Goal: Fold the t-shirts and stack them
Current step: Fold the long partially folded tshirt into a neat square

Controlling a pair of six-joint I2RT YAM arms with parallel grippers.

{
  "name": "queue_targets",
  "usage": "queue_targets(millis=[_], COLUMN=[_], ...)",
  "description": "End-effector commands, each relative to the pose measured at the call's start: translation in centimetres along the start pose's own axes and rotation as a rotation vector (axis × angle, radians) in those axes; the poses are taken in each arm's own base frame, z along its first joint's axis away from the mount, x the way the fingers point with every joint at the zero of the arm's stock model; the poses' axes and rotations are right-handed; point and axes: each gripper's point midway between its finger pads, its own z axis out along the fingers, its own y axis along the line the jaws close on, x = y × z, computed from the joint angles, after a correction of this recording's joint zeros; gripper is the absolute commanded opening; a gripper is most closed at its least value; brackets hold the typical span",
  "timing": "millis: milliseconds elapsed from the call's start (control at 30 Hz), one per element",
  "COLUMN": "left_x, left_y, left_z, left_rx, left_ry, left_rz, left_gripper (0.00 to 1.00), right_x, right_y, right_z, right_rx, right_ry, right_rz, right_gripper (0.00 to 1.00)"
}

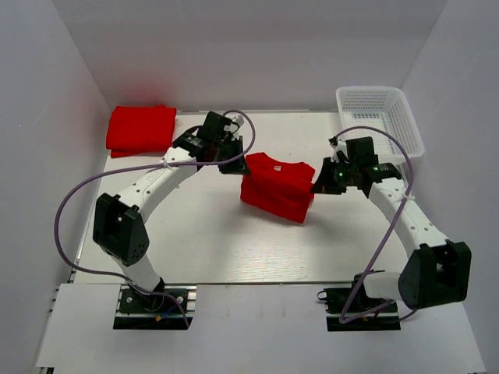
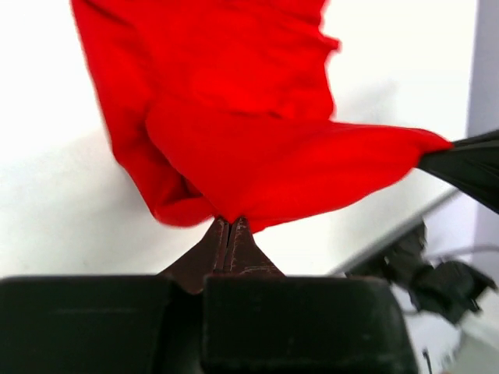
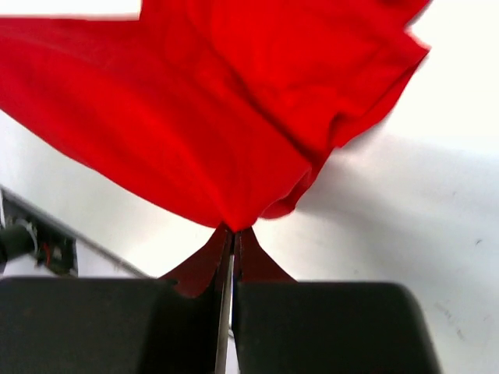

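Note:
A red t-shirt [image 1: 276,187] hangs stretched between my two grippers above the middle of the table, its lower part folded and drooping toward the near side. My left gripper [image 1: 236,164] is shut on the shirt's left edge; the left wrist view shows the cloth [image 2: 257,148] pinched at the fingertips [image 2: 228,222]. On the right edge my right gripper [image 1: 318,185] is shut too, the red cloth [image 3: 203,117] caught at its tips [image 3: 235,231]. A second t-shirt [image 1: 141,129] lies folded at the table's far left corner.
A white mesh basket [image 1: 380,117] stands at the far right corner of the table [image 1: 203,241]. White walls close in the left, back and right sides. Purple cables loop from both arms.

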Motion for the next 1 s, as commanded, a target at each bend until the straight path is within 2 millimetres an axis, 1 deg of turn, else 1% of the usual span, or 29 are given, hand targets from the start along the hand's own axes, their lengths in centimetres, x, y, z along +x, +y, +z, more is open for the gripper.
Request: queue_targets(millis=[0, 33, 67, 100, 133, 167, 200, 233, 267, 300, 333, 367, 400, 433, 467, 500, 567, 600, 633, 667, 700, 733, 800, 833, 867, 900, 933, 967], left_x=[-4.7, -5.6, -6.2, -6.6, -7.1, -7.8, -8.5, -9.0, -9.7, -10.4, -10.6, -11.7, -11.9, -12.6, -12.7, -13.4, -13.6, -13.5, -14.2, -14.3, -14.3, -14.7, -15.0, -14.4, -14.3, -14.4, -14.8, -14.5], left_y=[0.8, 0.7, 1.5, 1.4, 1.5, 1.8, 1.5, 2.2, 2.0, 2.2, 2.2, 2.1, 2.1, 1.6, 2.0, 2.3, 2.1, 3.0, 2.8, 2.9, 3.0, 3.8, 4.0, 4.8, 4.7, 5.3, 5.2, 5.2], left_z=[-0.2, 0.1, 0.3, 0.9, 1.1, 1.3, 1.0, 1.5, 2.1, 1.9, 2.3, 2.6, 3.0, 2.6, 3.8, 4.0, 4.9, 6.2, 6.4, 7.0, 7.6, 8.5, 9.4, 10.8, 11.1, 11.5, 11.8, 12.3], left_rx=[-0.067, -0.069, -0.092, -0.089, -0.098, -0.098, -0.094, -0.106, -0.094, -0.089, -0.086, -0.065, -0.062, -0.047, -0.048, -0.048, -0.026, -0.034, -0.029, -0.031, -0.026, -0.036, -0.038, -0.051, -0.042, -0.038, -0.034, -0.019], left_ry=[-0.163, -0.193, -0.212, -0.219, -0.233, -0.248, -0.274, -0.286, -0.308, -0.331, -0.338, -0.362, -0.368, -0.394, -0.392, -0.406, -0.397, -0.374, -0.383, -0.379, -0.370, -0.366, -0.364, -0.337, -0.330, -0.328, -0.337, -0.327], left_rz=[0.006, 0.011, 0.004, 0.005, 0.006, 0.002, 0.015, 0.009, 0.014, 0.013, 0.014, 0.007, 0.008, 0.015, 0.014, 0.011, 0.016, 0.016, 0.018, 0.017, 0.017, 0.009, 0.008, 0.001, 0.002, -0.003, 0.000, 0.002], left_gripper=[0.00, 0.00, 0.00, 0.00, 0.00, 0.00, 0.00, 0.00, 0.00, 0.00, 0.00, 0.00, 0.00, 0.00, 0.00, 0.00, 0.00, 0.00, 0.00, 0.00, 0.00, 0.00, 0.00, 0.00, 0.00, 0.00, 0.00, 0.00], right_x=[-4.9, -5.2, -5.5, -5.9, -6.7, -7.1, -7.4, -8.2, -8.5, -9.3, -9.3, -9.7, -9.9, -10.3, -10.3, -11.2, -11.5, -12.2, -12.1, -12.4, -12.6, -12.5, -12.4, -12.3, -12.2, -12.1, -12.1, -11.8], right_y=[-0.6, -0.9, -1.3, -1.5, -1.4, -1.7, -2.1, -2.1, -2.3, -2.4, -2.6, -3.0, -3.0, -3.1, -3.4, -3.7, -4.1, -4.3, -4.8, -4.7, -5.1, -5.5, -6.4, -6.8, -7.1, -7.6, -7.9, -8.4], right_z=[0.2, 0.4, 0.5, 0.7, 0.8, 0.7, 0.7, 0.8, 0.8, 0.7, 1.3, 1.7, 1.9, 2.0, 2.4, 2.3, 2.9, 2.6, 3.4, 3.5, 3.6, 4.1, 4.8, 5.2, 5.6, 5.9, 5.9, 6.7], right_rx=[0.042, 0.048, 0.055, 0.059, 0.053, 0.064, 0.077, 0.075, 0.081, 0.084, 0.079, 0.082, 0.080, 0.080, 0.084, 0.097, 0.099, 0.101, 0.108, 0.102, 0.109, 0.118, 0.132, 0.144, 0.149, 0.157, 0.159, 0.166], right_ry=[-0.129, -0.128, -0.135, -0.137, -0.167, -0.183, -0.199, -0.222, -0.228, -0.237, -0.225, -0.220, -0.220, -0.229, -0.224, -0.243, -0.237, -0.250, -0.234, -0.236, -0.238, -0.227, -0.213, -0.207, -0.200, -0.193, -0.189, -0.170], right_rz=[-0.018, -0.011, -0.004, 0.009, 0.004, 0.007, 0.008, 0.003, -0.002, 0.000, 0.001, 0.012, 0.016, 0.018, 0.021, 0.025, 0.033, 0.030, 0.040, 0.038, 0.044, 0.050, 0.071, 0.082, 0.086, 0.101, 0.115, 0.131], right_gripper=[0.00, 0.00, 0.00, 0.00, 0.00, 0.00, 0.00, 0.00, 0.00, 0.00, 0.00, 0.00, 0.00, 0.00, 0.00, 0.00, 0.00, 0.00, 0.00, 0.00, 0.00, 0.00, 0.00, 0.00, 0.00, 0.00, 0.00, 0.00])
